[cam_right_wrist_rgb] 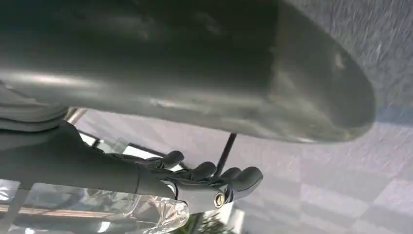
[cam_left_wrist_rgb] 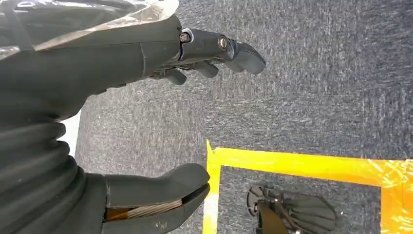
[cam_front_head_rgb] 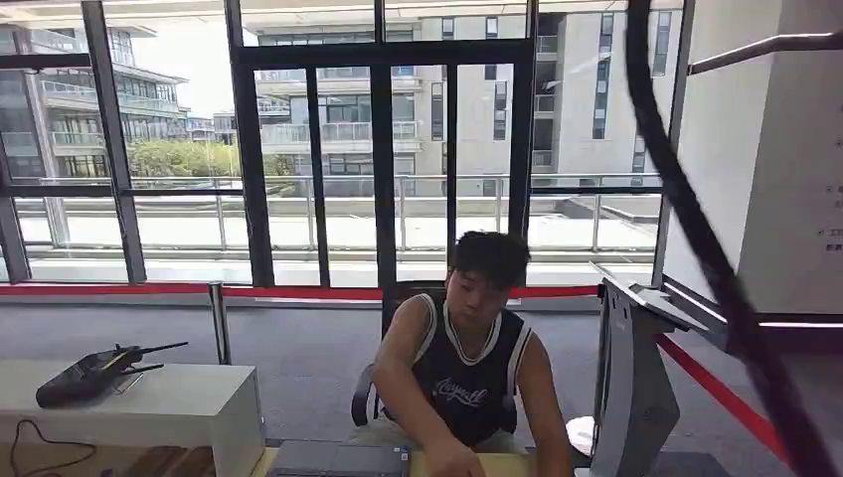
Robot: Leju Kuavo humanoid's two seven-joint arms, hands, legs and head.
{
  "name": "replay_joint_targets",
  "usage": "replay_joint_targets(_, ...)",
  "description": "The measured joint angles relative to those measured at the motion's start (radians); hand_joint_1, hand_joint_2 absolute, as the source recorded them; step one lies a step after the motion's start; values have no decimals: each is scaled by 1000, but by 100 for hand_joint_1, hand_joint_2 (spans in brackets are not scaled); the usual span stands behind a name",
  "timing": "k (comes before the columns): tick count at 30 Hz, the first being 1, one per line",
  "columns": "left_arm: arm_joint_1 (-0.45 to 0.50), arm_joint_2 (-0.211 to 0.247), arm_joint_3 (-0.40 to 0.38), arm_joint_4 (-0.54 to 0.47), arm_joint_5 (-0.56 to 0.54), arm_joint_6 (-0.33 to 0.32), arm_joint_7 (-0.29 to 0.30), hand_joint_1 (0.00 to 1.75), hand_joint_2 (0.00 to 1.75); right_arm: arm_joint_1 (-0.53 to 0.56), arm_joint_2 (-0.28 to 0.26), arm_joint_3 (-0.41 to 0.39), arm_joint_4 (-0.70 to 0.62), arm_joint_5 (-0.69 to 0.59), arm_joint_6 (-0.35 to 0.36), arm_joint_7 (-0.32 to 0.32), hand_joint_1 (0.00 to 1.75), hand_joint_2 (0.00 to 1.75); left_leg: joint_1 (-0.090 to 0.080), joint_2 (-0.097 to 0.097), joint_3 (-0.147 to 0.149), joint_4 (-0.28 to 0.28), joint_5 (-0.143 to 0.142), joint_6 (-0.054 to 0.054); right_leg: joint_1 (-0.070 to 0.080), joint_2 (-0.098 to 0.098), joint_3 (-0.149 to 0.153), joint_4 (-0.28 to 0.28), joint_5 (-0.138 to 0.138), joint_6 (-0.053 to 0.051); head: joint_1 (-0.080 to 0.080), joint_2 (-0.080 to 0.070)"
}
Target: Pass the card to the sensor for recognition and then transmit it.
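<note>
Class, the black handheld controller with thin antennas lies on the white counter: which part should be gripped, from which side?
Likely the thick body of the black handheld controller, fingers coming from above across its width: it lies flat on the white counter, and the thin antennas at one end look too slender to hold.

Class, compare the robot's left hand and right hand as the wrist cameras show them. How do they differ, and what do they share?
1. The left hand hangs over grey carpet marked with yellow tape; the right hand shows its broad grey curved thumb close to the camera.
2. The left hand's thumb and fingers stand well apart; the right hand's fingers lie side by side, gently curved.
Shared: both are dark grey and hold nothing.
</note>
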State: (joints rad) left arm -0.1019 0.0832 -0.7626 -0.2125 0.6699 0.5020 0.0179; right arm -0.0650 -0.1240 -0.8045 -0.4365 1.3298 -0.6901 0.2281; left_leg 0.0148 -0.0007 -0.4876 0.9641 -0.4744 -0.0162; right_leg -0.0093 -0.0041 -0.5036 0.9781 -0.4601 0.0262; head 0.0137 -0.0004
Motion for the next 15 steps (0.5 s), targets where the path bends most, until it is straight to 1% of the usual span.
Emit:
replay_joint_targets(3, 0, 5, 0, 0, 0, -2, -15, 0, 175, -21, 3, -22, 50, -27, 23, -7, 0, 0, 0, 0, 0, 0, 0, 0, 0, 0, 0, 0, 0, 0, 1, 0)
replay_joint_targets(6, 0, 9, 0, 0, 0, -9, -40, 0, 175, -36, 10, -60, 104, -117, 110, -10, 0, 0, 0, 0, 0, 0, 0, 0, 0, 0, 0, 0, 0, 0, 1, 0)
replay_joint_targets(8, 0, 13, -1, 0, 3, -15, -42, 0, 175, -39, 16, -84, 127, -154, 160, -10, 0, 0, 0, 0, 0, 0, 0, 0, 0, 0, 0, 0, 0, 0, 2, 0)
replay_joint_targets(10, -1, 15, -1, 0, 5, -17, -38, 0, 175, -44, 21, -103, 151, -156, 208, -4, 0, 0, 0, 0, 0, 0, 0, 0, 0, 0, 0, 0, 0, 0, 2, 0)
replay_joint_targets(15, 0, 17, -1, 0, 19, -11, -16, 0, 175, -57, 33, -127, 198, -95, 289, 25, 0, 0, 0, 0, 0, 0, 0, 0, 0, 0, 0, 0, 0, 0, 2, 0)
